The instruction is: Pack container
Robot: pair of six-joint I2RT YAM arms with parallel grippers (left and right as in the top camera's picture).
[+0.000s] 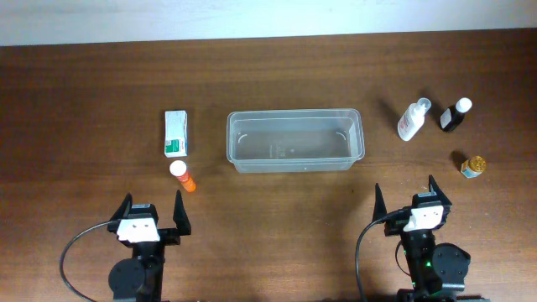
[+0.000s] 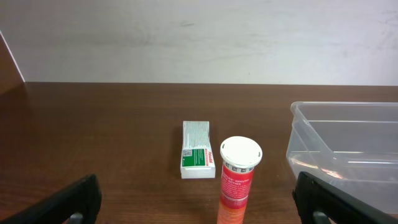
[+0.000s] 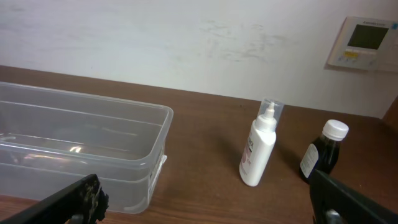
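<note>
The clear plastic container (image 1: 294, 141) sits empty at the table's middle; it also shows in the left wrist view (image 2: 348, 146) and right wrist view (image 3: 81, 143). A white-and-green box (image 1: 175, 133) (image 2: 198, 157) and an orange tube with a white cap (image 1: 183, 176) (image 2: 236, 180) lie to its left. A white spray bottle (image 1: 412, 120) (image 3: 258, 149), a dark bottle with a white cap (image 1: 455, 115) (image 3: 322, 151) and a small amber jar (image 1: 473, 165) stand to its right. My left gripper (image 1: 152, 212) (image 2: 199, 205) is open just in front of the tube. My right gripper (image 1: 404, 201) (image 3: 205, 202) is open and empty.
The wooden table (image 1: 84, 92) ends at a white wall along the far edge. A wall thermostat (image 3: 367, 42) hangs at the right in the right wrist view. Black cables (image 1: 75, 252) run beside both arm bases at the front edge.
</note>
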